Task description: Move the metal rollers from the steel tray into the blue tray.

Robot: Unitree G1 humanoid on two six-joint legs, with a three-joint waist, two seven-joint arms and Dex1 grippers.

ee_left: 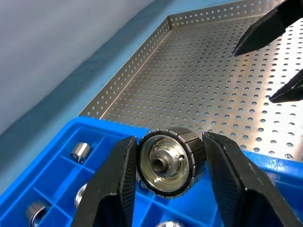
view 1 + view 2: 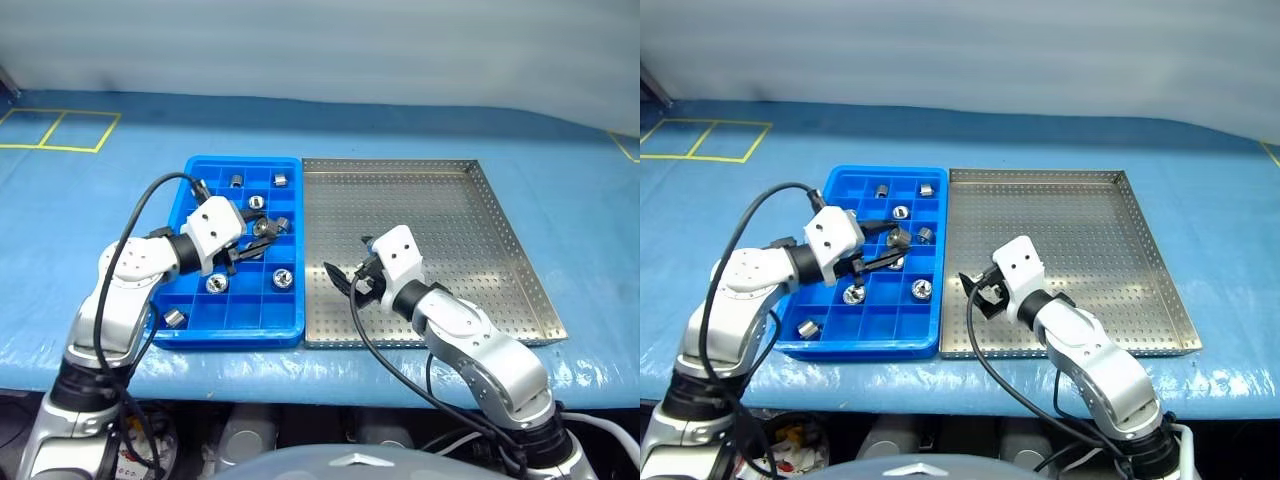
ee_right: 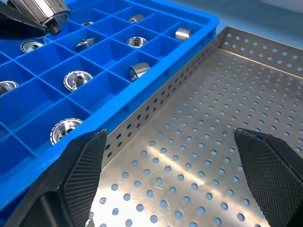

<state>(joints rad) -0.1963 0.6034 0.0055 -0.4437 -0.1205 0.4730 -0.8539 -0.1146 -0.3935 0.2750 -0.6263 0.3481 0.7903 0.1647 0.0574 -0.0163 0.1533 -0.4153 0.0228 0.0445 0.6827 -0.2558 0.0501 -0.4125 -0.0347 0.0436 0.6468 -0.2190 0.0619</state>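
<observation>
Gripping one metal roller (image 1: 166, 161) between its fingers, the left gripper (image 2: 262, 238) hangs over the blue tray (image 2: 200, 168), where other rollers sit in compartments. Right gripper (image 2: 352, 281) stands wide above the steel tray (image 2: 500, 240).

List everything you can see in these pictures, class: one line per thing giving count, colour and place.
Bright blue plastic compartment tray: one, blue, on the table, left of the steel tray.
Perforated steel tray: one, silver, right of the blue tray, touching it.
Small shiny metal rollers: at least eight, silver, in blue tray compartments; one more held above it.
Table covering: one, blue.
Tape lines: yellow, far left.
Left end effector: black fingers, shut on a roller.
Right end effector: black fingers, open over the steel tray.
</observation>
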